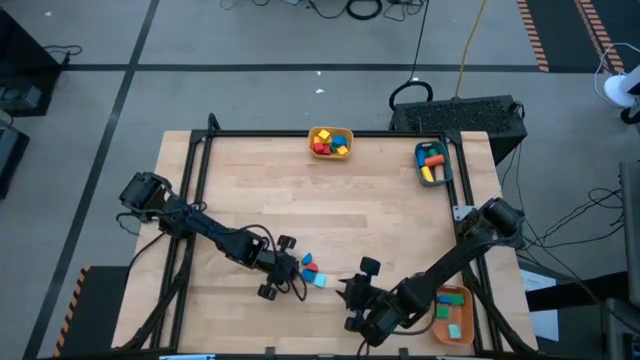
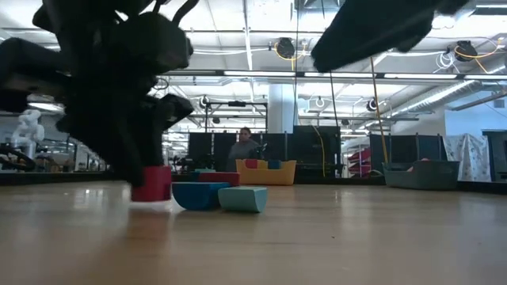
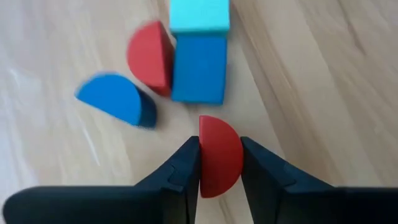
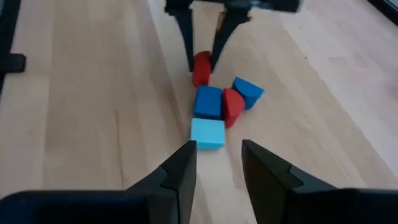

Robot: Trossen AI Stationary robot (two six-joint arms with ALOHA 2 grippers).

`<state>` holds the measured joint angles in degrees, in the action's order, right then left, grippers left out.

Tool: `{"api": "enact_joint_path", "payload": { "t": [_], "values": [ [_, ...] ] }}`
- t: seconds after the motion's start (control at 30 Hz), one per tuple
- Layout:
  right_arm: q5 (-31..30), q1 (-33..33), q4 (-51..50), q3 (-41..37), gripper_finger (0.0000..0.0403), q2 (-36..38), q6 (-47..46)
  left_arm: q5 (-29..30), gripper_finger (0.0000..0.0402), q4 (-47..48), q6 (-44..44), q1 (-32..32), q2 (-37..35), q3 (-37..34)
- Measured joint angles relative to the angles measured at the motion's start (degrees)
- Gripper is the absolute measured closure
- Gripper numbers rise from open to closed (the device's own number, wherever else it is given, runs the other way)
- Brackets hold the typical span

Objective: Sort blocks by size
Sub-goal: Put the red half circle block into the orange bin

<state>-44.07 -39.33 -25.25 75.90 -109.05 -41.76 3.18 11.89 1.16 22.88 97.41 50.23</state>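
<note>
We're working the left gripper (image 3: 220,163) at the near-centre block cluster on the table (image 1: 260,190). Its fingers (image 3: 183,171) are straddling a red half-round block (image 3: 219,155), flat face against one pad and curved side against the other, so we're reading them as closed on it. The other blocks, blue (image 3: 199,68), cyan (image 3: 199,15), red (image 3: 149,56), are lying just beyond. The right gripper (image 4: 217,163) is hovering nearby, fingers parted and holding nothing, aimed at the same pile.

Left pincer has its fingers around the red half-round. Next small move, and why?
Probably lift straight up. The left pincer already has one finger on the flat face and one on the curved side of the red half-round block, which stands apart from the blue block and the rest of the cluster, so a vertical lift should clear them. The right pincer waits nearby.
</note>
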Motion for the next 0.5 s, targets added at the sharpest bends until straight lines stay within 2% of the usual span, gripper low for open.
{"api": "enact_joint_path", "payload": {
  "t": [0.23,0.5],
  "values": [
    [-4.02,0.82,6.0,0.0,0.0289,-6.24,2.49,1.62,0.0306,-5.31,-2.07,0.07,-0.85,0.03],
    [-5.74,1.29,12.63,0.0,0.0288,-6.91,8.48,1.64,0.0307,-12.27,-3.05,0.48,-0.92,0.06]
  ]
}}
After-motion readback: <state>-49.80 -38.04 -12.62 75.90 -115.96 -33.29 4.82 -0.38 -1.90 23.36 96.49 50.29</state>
